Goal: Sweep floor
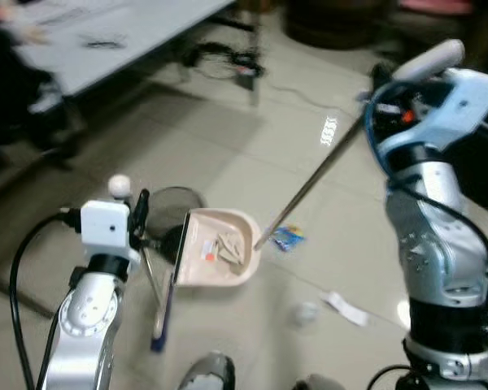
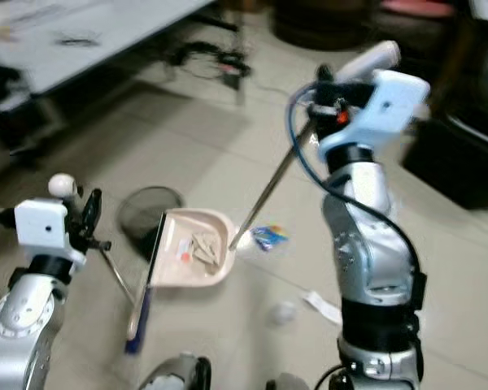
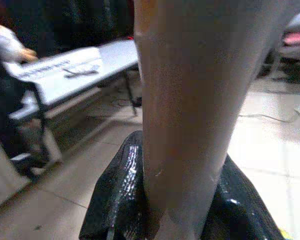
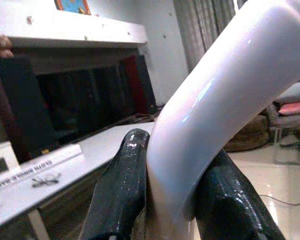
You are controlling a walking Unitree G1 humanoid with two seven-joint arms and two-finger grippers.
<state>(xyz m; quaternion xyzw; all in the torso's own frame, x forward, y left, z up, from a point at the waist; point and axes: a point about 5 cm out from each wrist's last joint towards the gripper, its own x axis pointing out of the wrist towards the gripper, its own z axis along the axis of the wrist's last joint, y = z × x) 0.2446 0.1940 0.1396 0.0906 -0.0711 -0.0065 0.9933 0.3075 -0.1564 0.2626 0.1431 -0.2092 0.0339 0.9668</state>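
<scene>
Nearest, on the tiled floor (image 1: 325,268), lie scraps: a white slip of paper (image 1: 344,308) and a pale crumpled ball (image 1: 304,311) just beside it; a blue wrapper (image 1: 289,238) sits a little further on, to the right of the dustpan (image 1: 220,258). The dustpan is cream, held up off the floor with brownish crumpled litter (image 1: 229,248) inside it; the broom's upright handle (image 3: 185,110) is clamped between the fingers of the left pincer (image 1: 140,221), the black pads (image 3: 117,200) pressed against both sides of the pale shaft. The broom's blue head is at the lower end of that handle; a round dark mesh thing (image 1: 172,203) sits just behind the dustpan, what it is I cannot tell. The dustpan's handle runs as a thin metal pole slanting down to join the pan; its white curved top (image 4: 225,95) is gripped tight by the right pincer (image 2: 325,89), held high. Further back stands a grey surface (image 1: 122,41) with papers, cables (image 1: 224,63) tangled on the floor under it; a blurred person (image 1: 8,73) is at its far left end.
</scene>
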